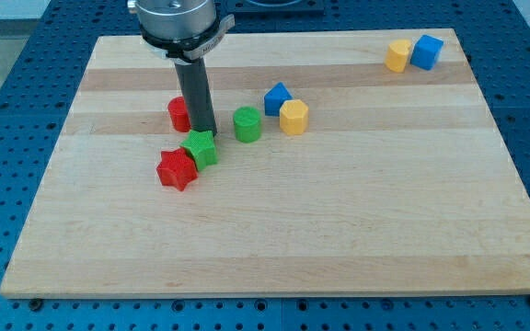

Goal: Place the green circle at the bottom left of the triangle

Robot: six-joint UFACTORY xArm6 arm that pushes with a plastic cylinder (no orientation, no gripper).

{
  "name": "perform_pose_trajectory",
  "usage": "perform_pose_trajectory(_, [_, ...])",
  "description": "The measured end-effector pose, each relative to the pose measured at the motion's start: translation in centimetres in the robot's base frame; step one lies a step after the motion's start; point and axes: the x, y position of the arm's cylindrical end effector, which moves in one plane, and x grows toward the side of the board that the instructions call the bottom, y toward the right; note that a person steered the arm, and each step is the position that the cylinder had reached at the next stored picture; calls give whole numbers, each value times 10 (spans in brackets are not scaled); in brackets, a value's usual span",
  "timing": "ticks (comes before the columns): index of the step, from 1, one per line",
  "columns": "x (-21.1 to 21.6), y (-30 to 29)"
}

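The green circle [247, 124] is a short green cylinder on the wooden board, left of centre. The blue triangle [277, 97] stands just up and to the right of it, close but apart. My tip [202, 131] is to the left of the green circle, at the top edge of a green star [201, 148]. The rod partly hides a red circle [179, 115] behind it.
A yellow hexagon [293, 117] touches the blue triangle on its lower right. A red star [177, 169] touches the green star's lower left. A yellow heart [397, 56] and a blue cube [426, 51] stand together at the board's top right.
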Motion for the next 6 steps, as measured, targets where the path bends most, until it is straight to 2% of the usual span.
perform_pose_trajectory(6, [8,43])
